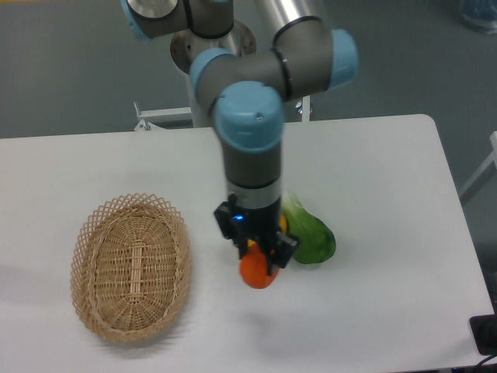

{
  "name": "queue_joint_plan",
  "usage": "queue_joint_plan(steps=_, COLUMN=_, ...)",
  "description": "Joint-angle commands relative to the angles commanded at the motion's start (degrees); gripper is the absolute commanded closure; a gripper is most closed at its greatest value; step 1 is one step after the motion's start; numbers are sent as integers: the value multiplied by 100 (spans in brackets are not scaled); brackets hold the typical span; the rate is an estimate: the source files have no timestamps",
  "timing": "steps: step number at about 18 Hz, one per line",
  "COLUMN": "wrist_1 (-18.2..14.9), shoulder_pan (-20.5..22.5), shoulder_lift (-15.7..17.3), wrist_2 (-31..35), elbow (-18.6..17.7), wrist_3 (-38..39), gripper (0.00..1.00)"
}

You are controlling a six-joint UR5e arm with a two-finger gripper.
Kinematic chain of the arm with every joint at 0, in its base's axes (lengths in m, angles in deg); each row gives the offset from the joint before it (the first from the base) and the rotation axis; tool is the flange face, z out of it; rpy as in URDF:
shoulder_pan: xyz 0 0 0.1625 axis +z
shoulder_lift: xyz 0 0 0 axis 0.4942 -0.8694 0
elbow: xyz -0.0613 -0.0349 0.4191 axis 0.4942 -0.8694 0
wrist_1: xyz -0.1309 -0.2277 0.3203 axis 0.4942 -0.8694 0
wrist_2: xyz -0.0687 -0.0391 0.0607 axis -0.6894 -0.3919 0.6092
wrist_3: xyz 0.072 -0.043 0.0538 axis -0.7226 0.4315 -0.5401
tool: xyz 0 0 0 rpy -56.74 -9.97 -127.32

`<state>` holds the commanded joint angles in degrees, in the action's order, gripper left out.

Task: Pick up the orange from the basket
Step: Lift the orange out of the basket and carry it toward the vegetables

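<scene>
- While my arm hangs over the middle of the table (388,194), the basket (130,266) lies at the left with nothing in it, its lattice rim whole and flat on the surface.
- Right of it, well clear of the rim, my end effector (261,263) points straight down with its fingers closed on the orange (257,273), which shows below the fingertips as a bright round bulge.
- The orange hangs well above the table; a faint shadow lies under it.
- By my judgement, this fruit is light and firm enough to take a steady squeeze, but its skin is smooth and its shape round, so it can roll or slip out between two flat fingers if the hold sits off-centre.
- Best hold, as I judge it, is across the widest part, fingers on opposite sides; my fingers look to sit on its upper half, so the hold may be less sure than it could be.
- Just behind and to the right, partly hidden by my wrist, lies a green vegetable (313,237), with a sliver of yellow fruit (283,225) beside the fingers.
- Farther right the table carries nothing else that I can see.
</scene>
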<state>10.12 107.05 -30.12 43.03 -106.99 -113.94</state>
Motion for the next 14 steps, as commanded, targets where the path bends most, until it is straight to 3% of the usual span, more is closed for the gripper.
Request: queue_joint_plan(steps=14, wrist_1=26, shoulder_pan=9, shoulder_lift=0, wrist_2=-35, elbow=-9, wrist_3=70, gripper=55)
